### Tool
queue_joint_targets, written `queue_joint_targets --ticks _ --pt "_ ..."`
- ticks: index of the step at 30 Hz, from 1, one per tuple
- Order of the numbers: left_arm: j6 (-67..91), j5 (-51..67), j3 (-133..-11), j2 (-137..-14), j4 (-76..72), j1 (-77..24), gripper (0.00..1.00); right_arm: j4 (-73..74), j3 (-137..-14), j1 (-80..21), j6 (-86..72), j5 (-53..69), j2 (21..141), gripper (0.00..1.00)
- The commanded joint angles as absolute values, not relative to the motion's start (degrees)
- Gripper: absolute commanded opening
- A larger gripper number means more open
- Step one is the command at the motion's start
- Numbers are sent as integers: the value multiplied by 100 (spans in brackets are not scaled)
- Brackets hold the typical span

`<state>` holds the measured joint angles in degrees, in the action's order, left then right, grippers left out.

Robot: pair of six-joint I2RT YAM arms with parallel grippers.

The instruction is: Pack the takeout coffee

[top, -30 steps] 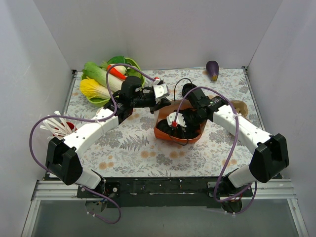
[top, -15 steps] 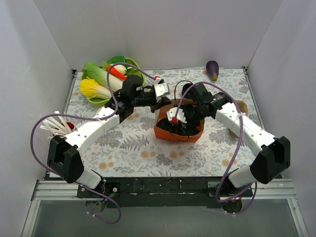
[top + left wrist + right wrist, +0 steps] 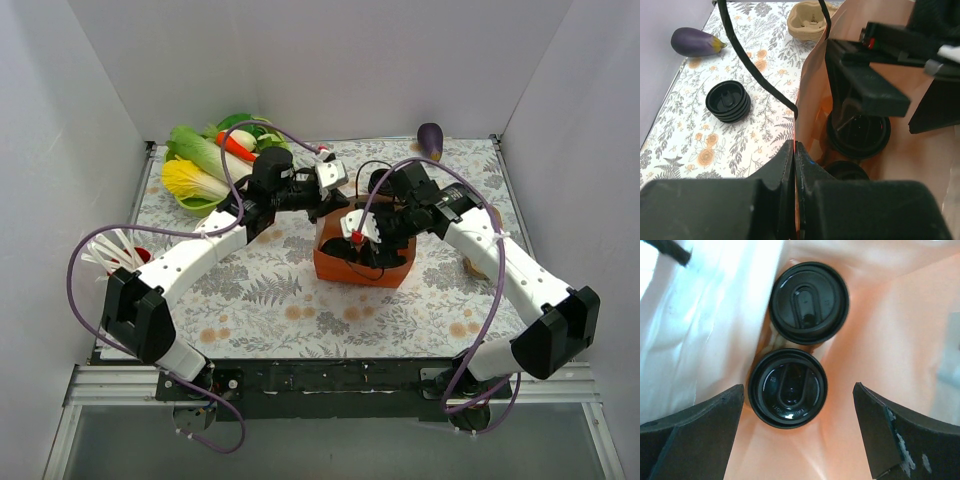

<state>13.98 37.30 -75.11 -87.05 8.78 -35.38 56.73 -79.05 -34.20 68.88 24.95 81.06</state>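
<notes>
Takeout coffee cups, two w/ black lids, sit side by side inside the orange paper bag (image 3: 362,262) at frame centre: upper cup (image 3: 809,302) and lower cup (image 3: 788,388) in the right wrist view. Right gripper (image 3: 799,427) hangs above them, jaws spread wide, lower cup between the finger tips but not touched. Left gripper (image 3: 794,160) has jaws pressed together, pinching the bag's left wall edge. Both arms reach inward over the bag. Spare lid stack (image 3: 728,101) lies on table behind the bag, eggplant (image 3: 695,42) upper right
</notes>
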Motion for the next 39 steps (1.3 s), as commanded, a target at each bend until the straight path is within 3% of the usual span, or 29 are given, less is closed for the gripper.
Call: queue_joint_targets --ticks 1,6,10,11,12,14,18,23,31,39 --pt "1556 3647 -7839 -8806 1169 -3533 0 5353 -8235 -3436 6716 2391 7831 96" --pt "1635 3656 -8130 -9017 1450 -3524 0 4959 -8393 -3428 6364 2321 7796 95" --pt "1714 3630 -8349 -9123 1494 -3524 24 4099 -8420 -3428 5986 1917 7542 94" --pt "1810 3595 -8454 -9140 1459 -3533 41 3957 -8437 -3428 5959 1864 7489 94" --pt "1863 3560 -8516 -9158 1433 -3533 46 3798 -8446 -3436 5872 1802 7453 94" --pt "2003 3472 -8709 -9202 1363 -3525 57 3551 -8578 -3428 5792 1679 7400 94" --pt "2327 3358 -8973 -9229 1266 -3533 67 3393 -8701 -3428 5661 1600 7322 94" --pt "2724 3261 -9237 -9150 1055 -3524 78 2823 -8578 -3428 5283 1328 7040 94" --pt "2602 1515 -9615 -8299 1791 -3384 91 742 -8411 -3428 4430 528 6934 95" --pt "1611 -147 -9545 -7217 3637 -2172 92 360 -8666 -3428 3482 624 7338 96"
